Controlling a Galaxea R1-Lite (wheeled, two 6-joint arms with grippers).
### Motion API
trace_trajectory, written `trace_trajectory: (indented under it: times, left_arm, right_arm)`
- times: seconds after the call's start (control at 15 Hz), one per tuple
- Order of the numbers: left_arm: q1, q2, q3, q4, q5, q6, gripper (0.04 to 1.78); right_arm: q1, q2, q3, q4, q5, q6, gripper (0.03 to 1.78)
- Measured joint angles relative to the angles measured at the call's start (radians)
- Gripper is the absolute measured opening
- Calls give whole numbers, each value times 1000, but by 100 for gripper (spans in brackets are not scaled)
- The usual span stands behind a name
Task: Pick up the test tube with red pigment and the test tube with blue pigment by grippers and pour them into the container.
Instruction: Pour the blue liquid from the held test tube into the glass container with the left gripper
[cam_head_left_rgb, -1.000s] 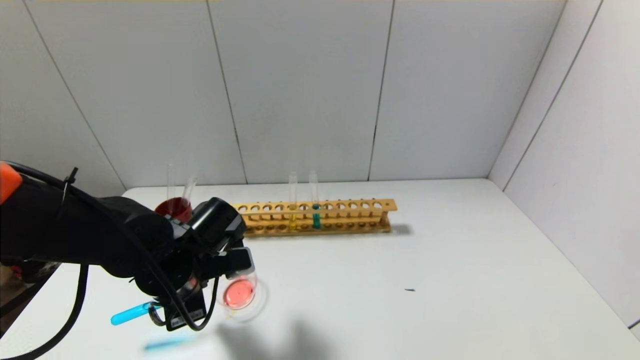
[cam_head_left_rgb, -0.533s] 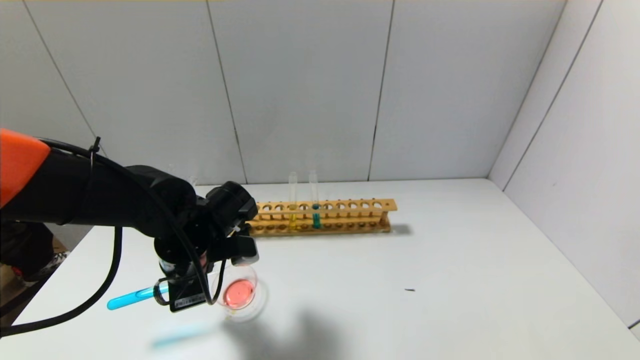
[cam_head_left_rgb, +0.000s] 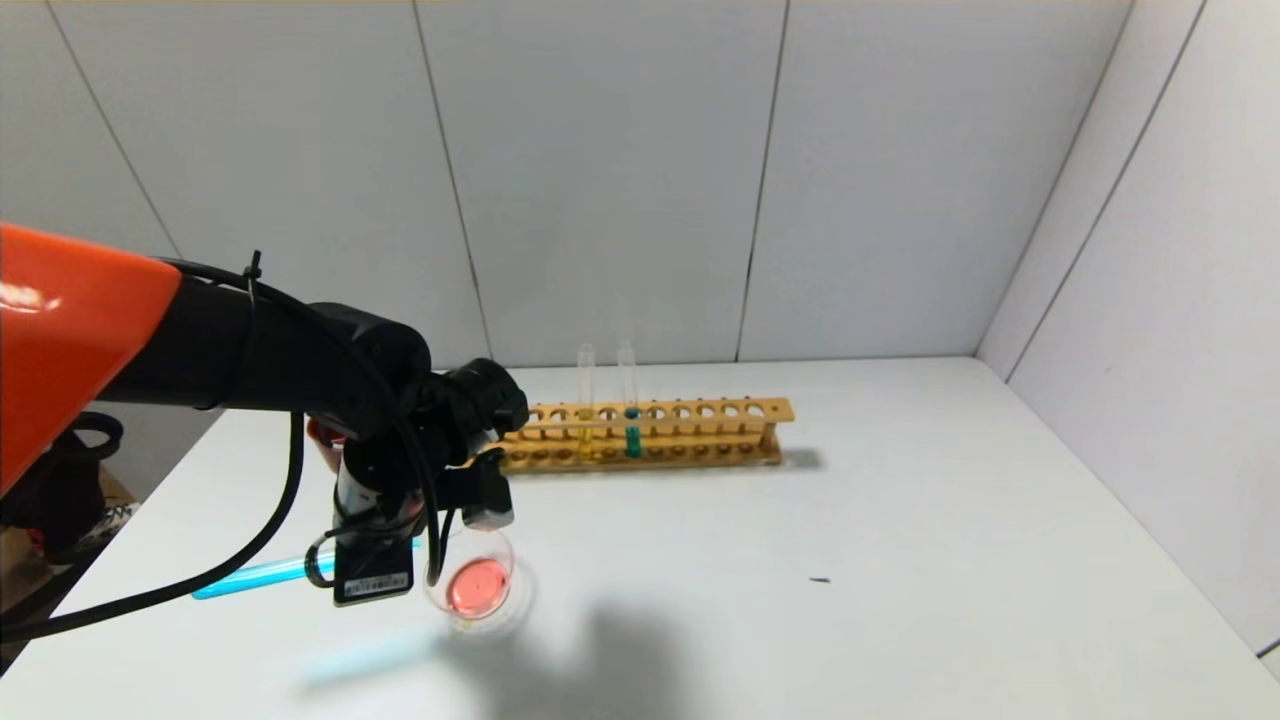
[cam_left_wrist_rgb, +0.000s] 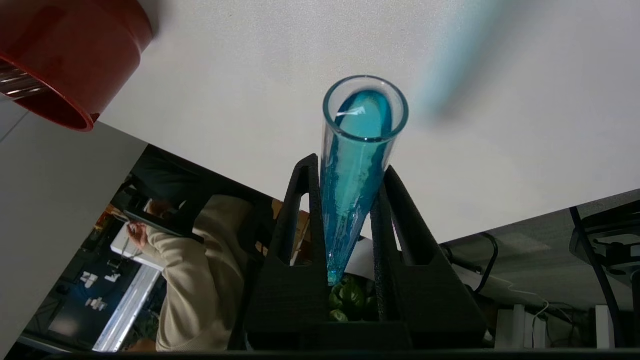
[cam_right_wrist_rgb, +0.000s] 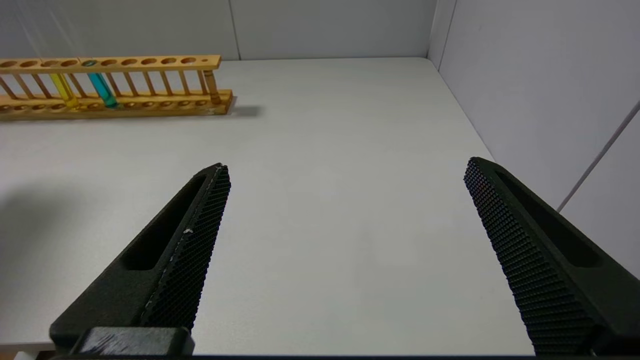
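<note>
Head view: your black left gripper (cam_head_left_rgb: 375, 560), clamped on the thin clear blue-liquid test tube (cam_head_left_rgb: 250, 577), has risen, tube nearly level; clear glass container (cam_head_left_rgb: 478, 585) just beside already holds red. Pour next.

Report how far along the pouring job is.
Not done yet, though the container already holds red liquid. In hand: the left hand is shut on the test tube with blue pigment, lying nearly level beside the container, liquid not yet poured. Left: tipping the blue in. The right hand is open over bare table.
</note>
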Motion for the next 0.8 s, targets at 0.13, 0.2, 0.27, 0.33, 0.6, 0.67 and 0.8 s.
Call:
trace_trajectory:
  times: [0.13, 0.2, 0.27, 0.33, 0.6, 0.67, 0.8]
  left_arm:
    - [3, 17, -7, 8, 1, 2, 30]
    - [5, 24, -9, 10, 2, 3, 30]
    - [5, 31, -10, 16, 4, 8, 30]
    - [5, 36, -14, 26, 15, 14, 30]
    - [4, 58, -78, 126, 31, 13, 30]
    - [3, 64, -93, 132, 31, 13, 30]
    - [-1, 80, -126, 152, 30, 13, 30]
  right_arm:
    - [0, 0, 0, 0, 0, 0, 171]
    - [0, 0, 0, 0, 0, 0, 171]
    - [0, 0, 0, 0, 0, 0, 171]
    - [0, 0, 0, 0, 0, 0, 171]
    - [0, 0, 0, 0, 0, 0, 171]
    - [0, 0, 0, 0, 0, 0, 171]
    - [0, 0, 0, 0, 0, 0, 171]
